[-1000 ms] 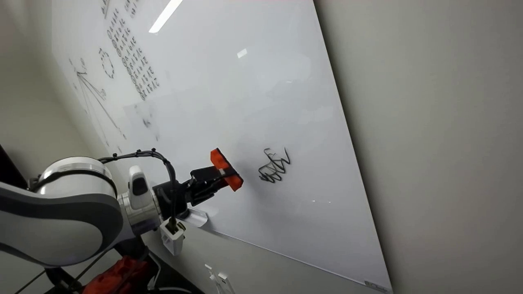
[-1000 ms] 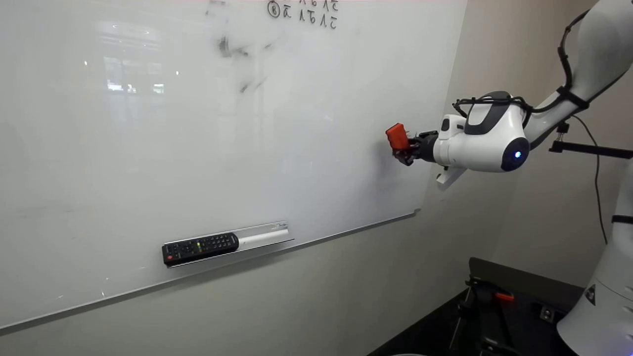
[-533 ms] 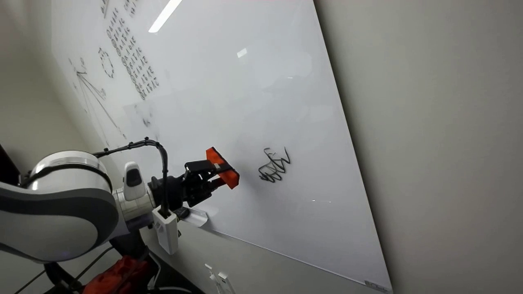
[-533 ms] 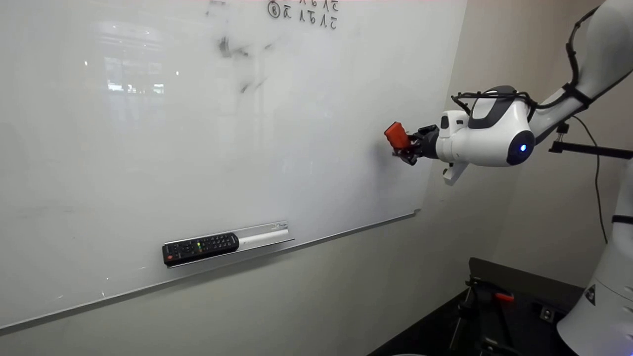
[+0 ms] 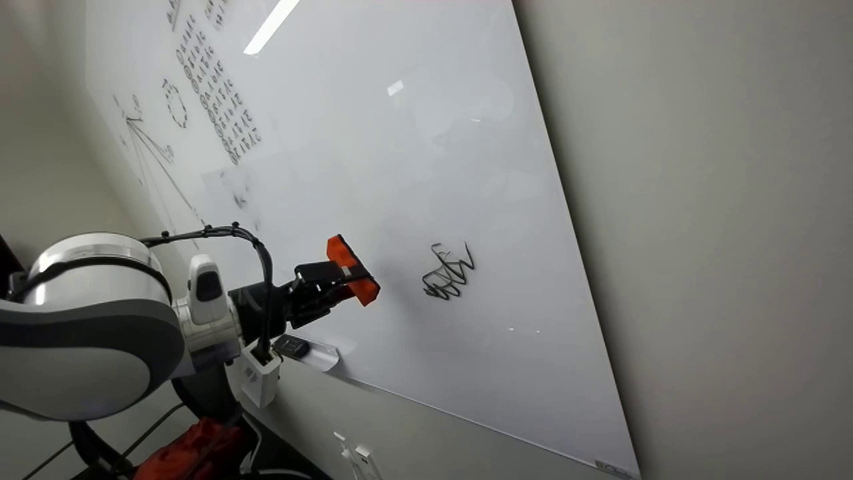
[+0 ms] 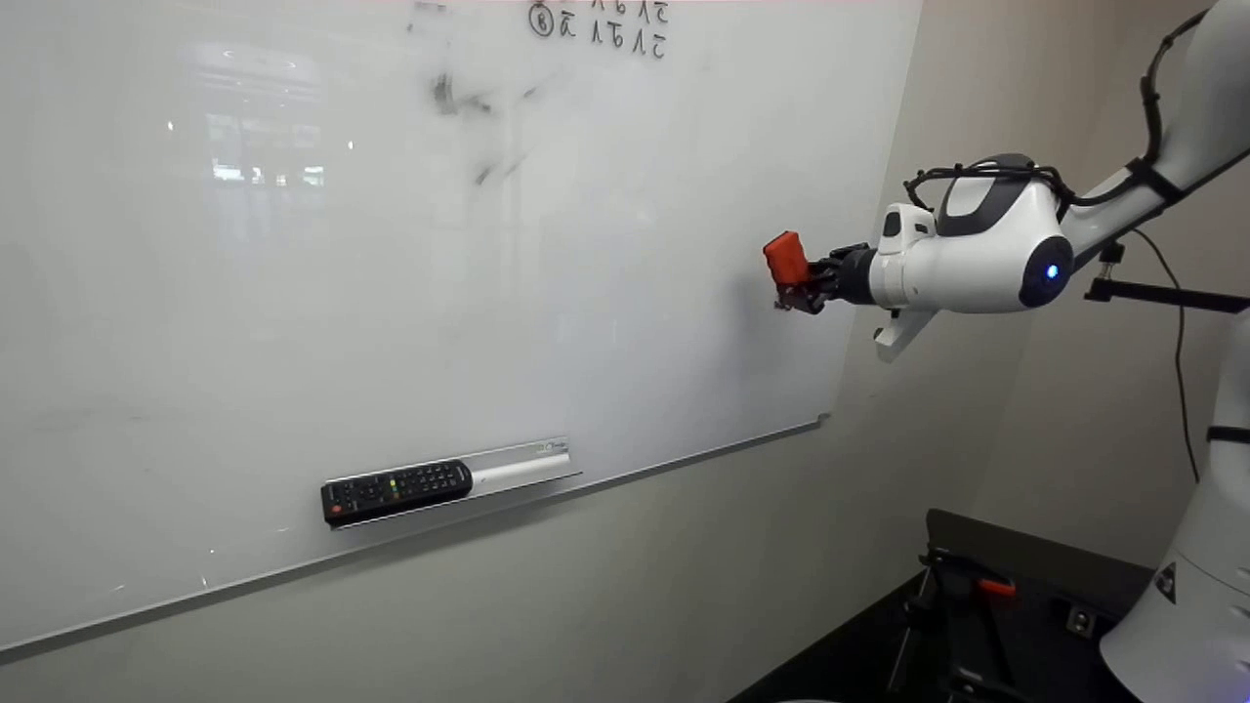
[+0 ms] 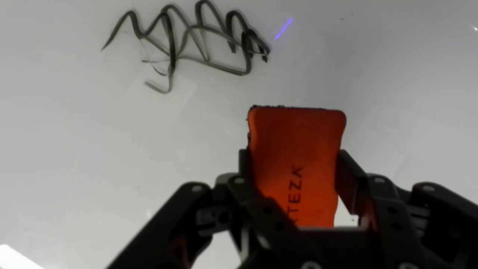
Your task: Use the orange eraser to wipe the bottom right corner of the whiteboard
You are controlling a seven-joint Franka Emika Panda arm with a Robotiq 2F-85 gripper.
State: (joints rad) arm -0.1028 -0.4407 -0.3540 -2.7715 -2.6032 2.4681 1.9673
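The hand grips the orange eraser, its fingers against the block's two long sides; in the wrist view the block sits in the lower half, right of centre, with dark lettering running along it. In an exterior view the eraser hangs a little left of the middle of the frame, tilted, its dark face toward the whiteboard and apart from it. A black scribble is near it on the board, farther right; the wrist view has this scribble along the top, left of centre. Rows of black writing run through the upper left. In an exterior view a black remote lies on a silver tray, low and left of centre.
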